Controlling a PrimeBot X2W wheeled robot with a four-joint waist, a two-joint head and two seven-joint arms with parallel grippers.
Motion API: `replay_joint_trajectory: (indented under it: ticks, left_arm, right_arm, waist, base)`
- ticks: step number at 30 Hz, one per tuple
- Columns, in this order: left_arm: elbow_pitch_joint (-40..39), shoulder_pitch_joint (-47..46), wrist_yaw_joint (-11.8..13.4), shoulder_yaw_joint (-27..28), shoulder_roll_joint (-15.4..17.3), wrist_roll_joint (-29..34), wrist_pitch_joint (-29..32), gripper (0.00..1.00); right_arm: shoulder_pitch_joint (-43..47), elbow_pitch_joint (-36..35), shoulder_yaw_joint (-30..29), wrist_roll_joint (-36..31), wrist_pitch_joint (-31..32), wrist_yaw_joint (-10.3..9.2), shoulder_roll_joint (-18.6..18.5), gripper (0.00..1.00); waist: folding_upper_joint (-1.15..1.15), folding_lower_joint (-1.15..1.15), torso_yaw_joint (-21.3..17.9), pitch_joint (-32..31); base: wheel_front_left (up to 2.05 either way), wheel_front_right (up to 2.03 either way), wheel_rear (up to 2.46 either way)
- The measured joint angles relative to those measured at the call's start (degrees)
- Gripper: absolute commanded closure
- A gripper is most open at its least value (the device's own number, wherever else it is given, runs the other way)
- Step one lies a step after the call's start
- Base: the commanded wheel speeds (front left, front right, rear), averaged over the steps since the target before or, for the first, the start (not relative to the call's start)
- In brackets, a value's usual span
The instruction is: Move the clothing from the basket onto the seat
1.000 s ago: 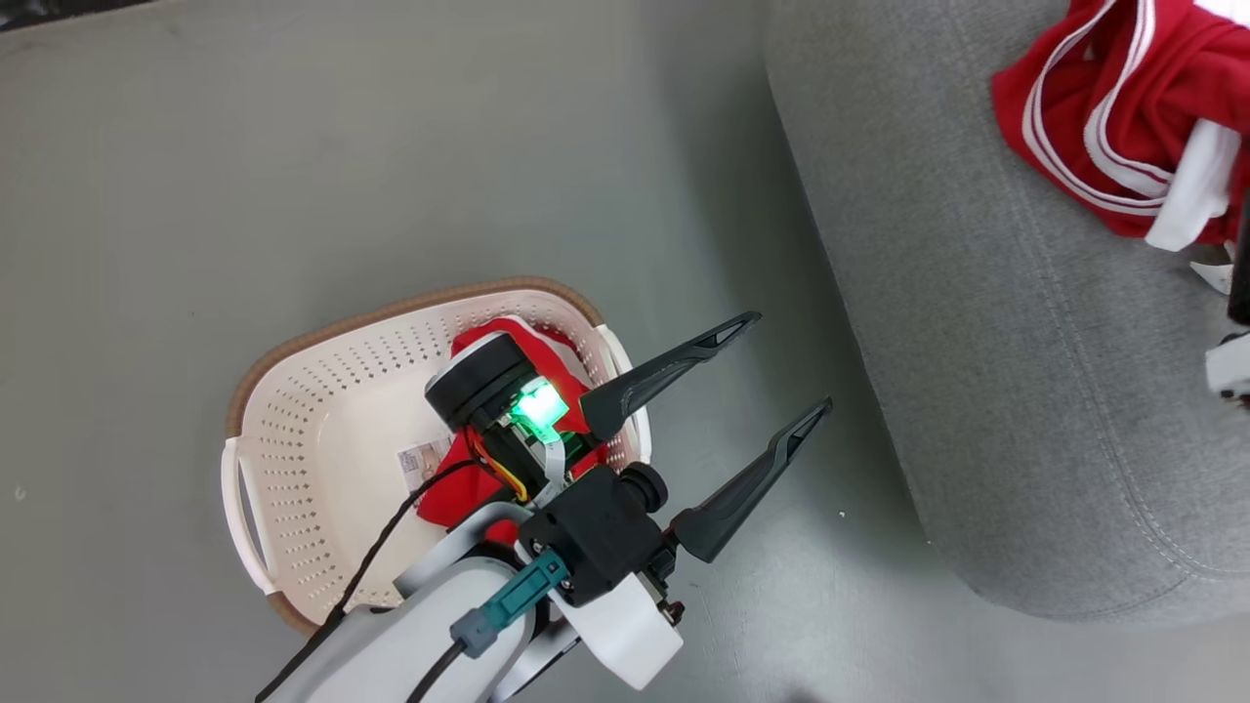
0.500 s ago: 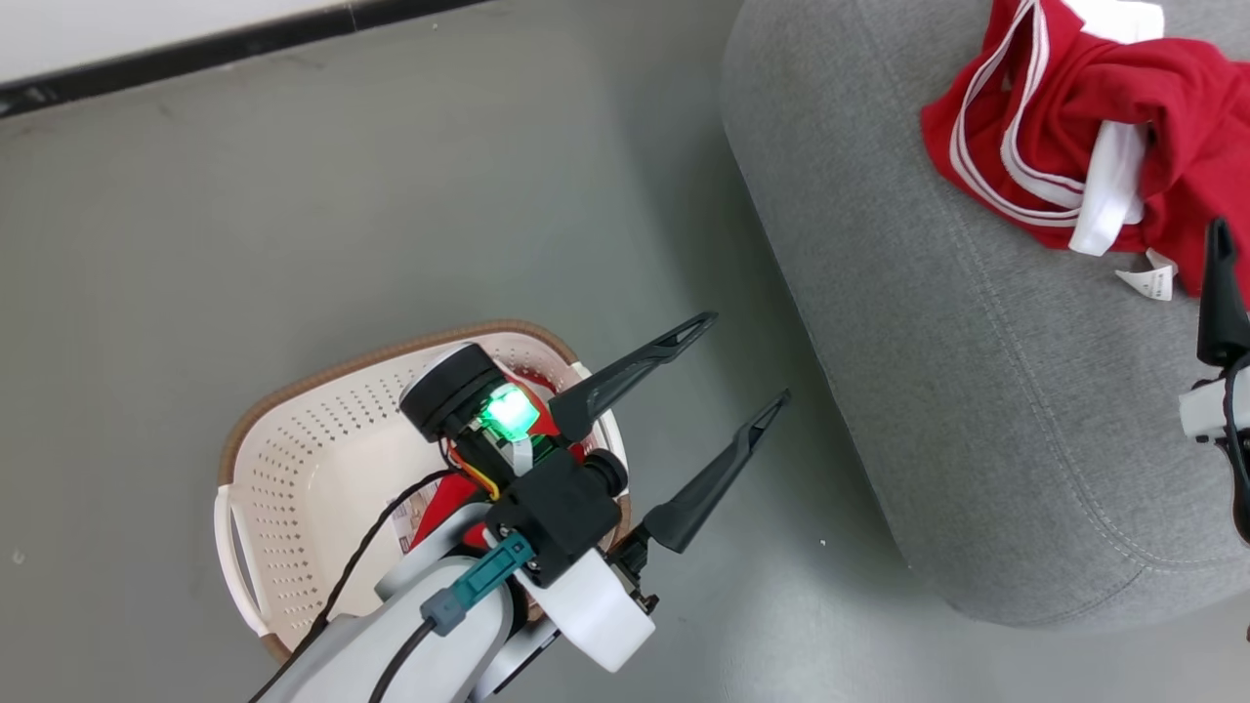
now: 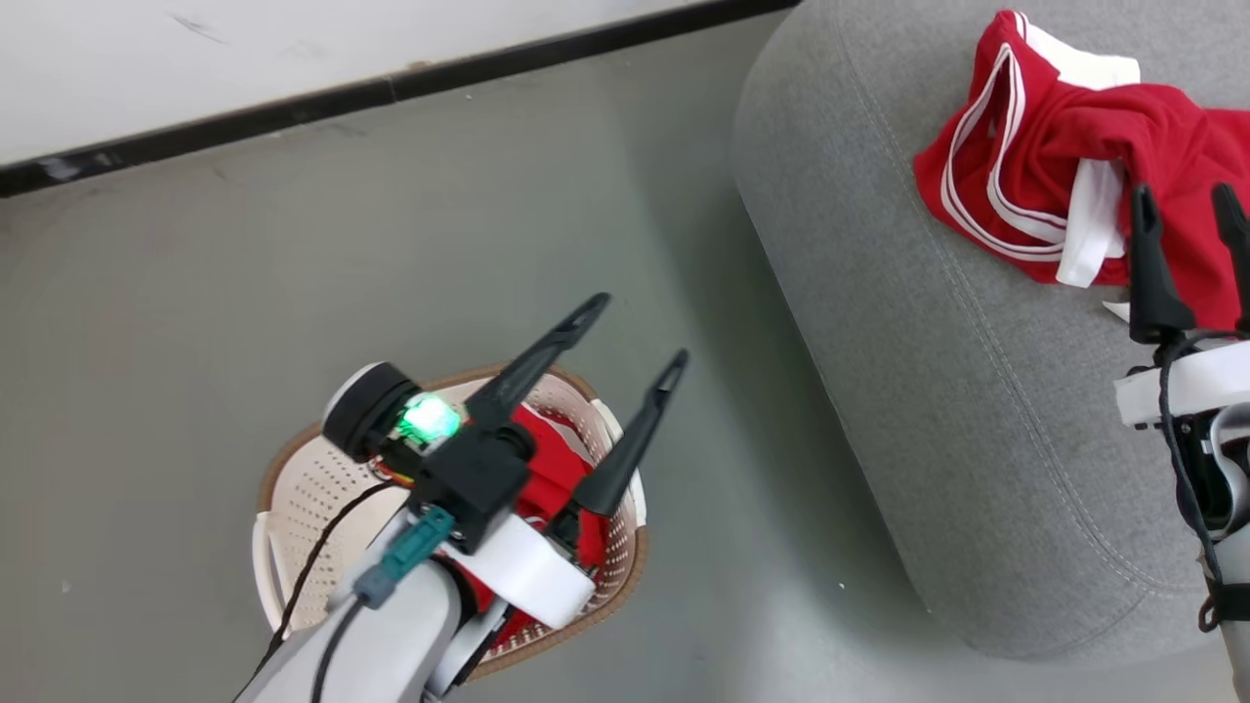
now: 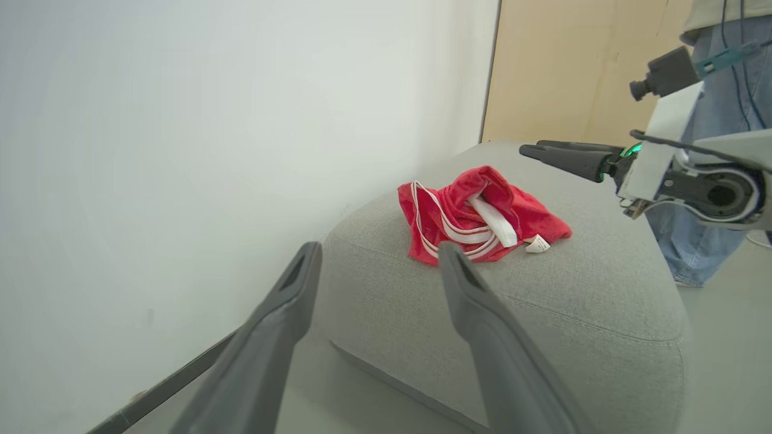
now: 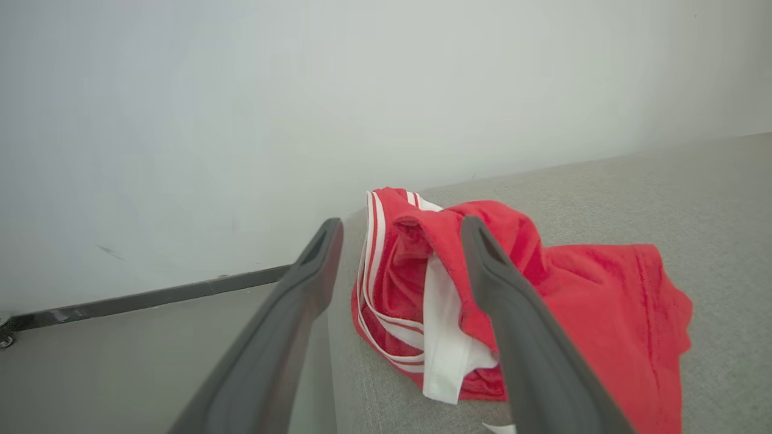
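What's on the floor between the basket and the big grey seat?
Just bare grey floor with one tiny white speck, as the head view shows. The basket and seat stand apart.

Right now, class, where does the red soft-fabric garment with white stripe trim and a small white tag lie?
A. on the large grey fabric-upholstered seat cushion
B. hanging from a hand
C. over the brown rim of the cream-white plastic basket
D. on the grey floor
A: the red soft-fabric garment with white stripe trim lies crumpled on top of the large grey fabric-upholstered seat cushion.
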Motion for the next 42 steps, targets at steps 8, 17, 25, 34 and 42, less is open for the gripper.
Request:
replay_joint_trajectory:
  ticks: [8,17,25,34,42]
  left_arm:
    - [1.4,2.61,2.67,4.08,0.65,-1.87,-0.24,0.0]
    - [2.47,6.21,5.95,8.6,1.13,-3.35,-0.33,0.0]
    - [2.15,9.56,8.18,12.68,0.99,-4.5,-0.73,0.0]
    - [2.15,13.96,10.17,16.92,0.93,-4.77,-0.73,0.0]
    - [2.23,18.13,11.25,19.17,0.26,-5.17,-0.73,0.0]
  right_arm:
    - [-0.3,-6.75,2.82,-3.81,-0.01,0.0,0.56,0.0]
    - [-0.11,-11.43,3.82,-8.1,-0.09,0.0,3.69,0.0]
    - [4.14,-11.7,3.39,-10.24,-0.09,0.0,6.44,0.0]
    - [9.33,-11.36,2.13,-11.55,-0.09,0.0,9.71,0.0]
    - [13.91,-11.43,0.75,-13.21,-0.08,0.0,12.52,0.0]
  waist:
    - [0.0,0.0,2.42,-2.64]
    - [0.0,0.0,5.4,-5.74]
    - [0.0,0.0,7.95,-8.76]
    - [0.0,0.0,10.38,-12.38]
    - [0.0,0.0,12.0,-15.62]
  base:
    - [0.0,0.0,0.0]
    - [0.0,0.0,0.0]
    - [0.0,0.0,0.0]
    - [0.0,0.0,0.0]
    - [0.0,0.0,0.0]
